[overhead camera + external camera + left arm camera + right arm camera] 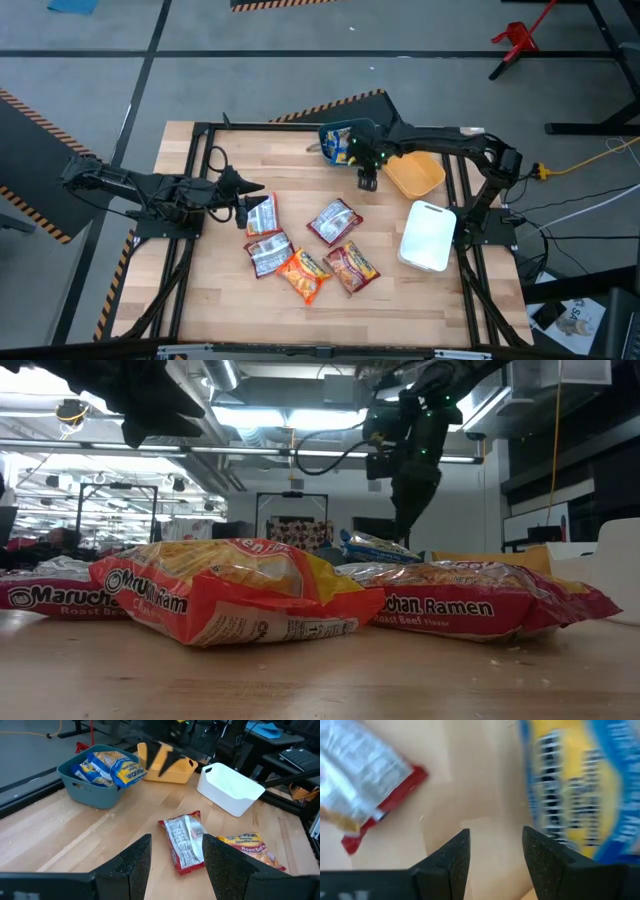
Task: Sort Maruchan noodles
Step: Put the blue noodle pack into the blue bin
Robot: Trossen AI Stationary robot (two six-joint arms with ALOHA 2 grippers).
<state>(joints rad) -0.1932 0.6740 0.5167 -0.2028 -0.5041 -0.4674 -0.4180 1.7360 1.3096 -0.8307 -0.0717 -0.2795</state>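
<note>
Teal bin [92, 795] holds blue-and-yellow noodle packets [112, 767]; orange bin [172, 770] and white bin [230, 787] look bare; both end effectors apart.

A wooden table [220, 290] inside a black metal frame [195, 128] carries three bins along its far right side: a teal bin [92, 796], an orange bin [415, 175] just beside it and a white bin [428, 236] nearest the edge. Hazard-striped tape [330, 105] marks the grey floor behind; a red stand [515, 38] sits well apart.

Blurred blue-and-yellow packet [580, 790], edge-cropped
</note>
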